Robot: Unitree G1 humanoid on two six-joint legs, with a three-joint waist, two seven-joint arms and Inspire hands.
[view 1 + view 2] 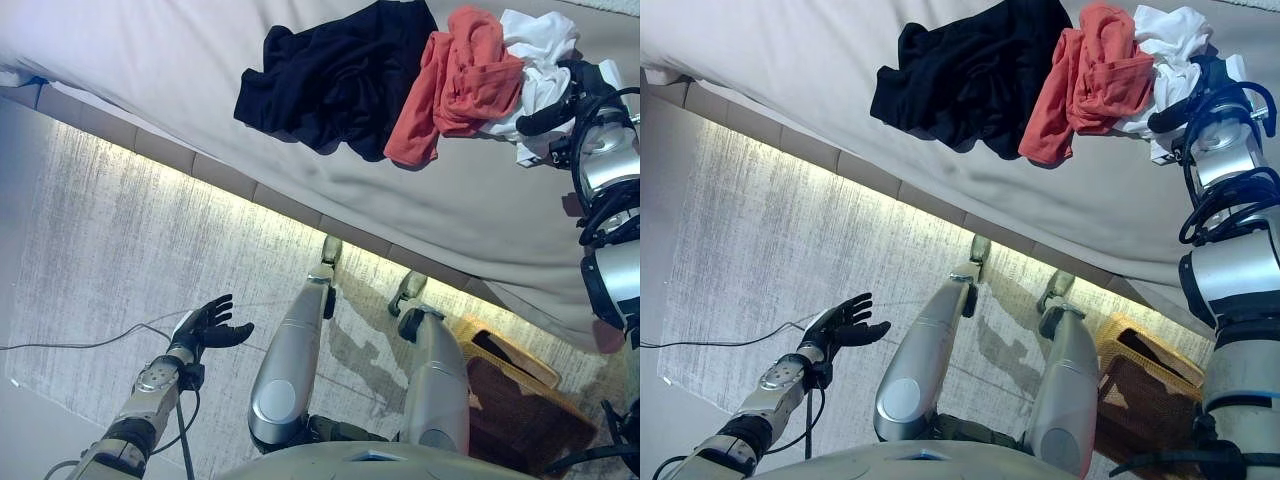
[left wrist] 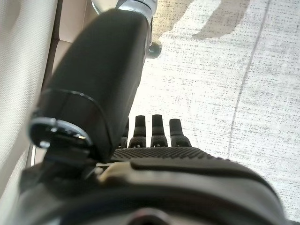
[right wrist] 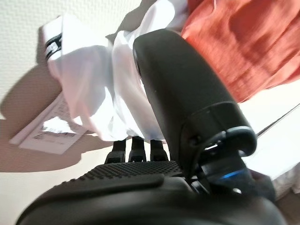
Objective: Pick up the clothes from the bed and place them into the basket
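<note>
I see black [image 1: 340, 75], orange-red [image 1: 460, 80] and white clothes [image 1: 538, 55] crumpled side by side on the bed [image 1: 150, 60]; wicker basket [image 1: 520, 395] on floor.

Crumpled matt cloth clothes [image 1: 460, 85] on smooth fabric bed [image 1: 180, 70]; woven wicker basket [image 1: 520, 400]

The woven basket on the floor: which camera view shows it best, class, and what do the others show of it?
The left eye view shows the basket best: its rim and open mouth are clearest there. The right eye view has it partly behind the right arm. Neither wrist view shows it.
</note>
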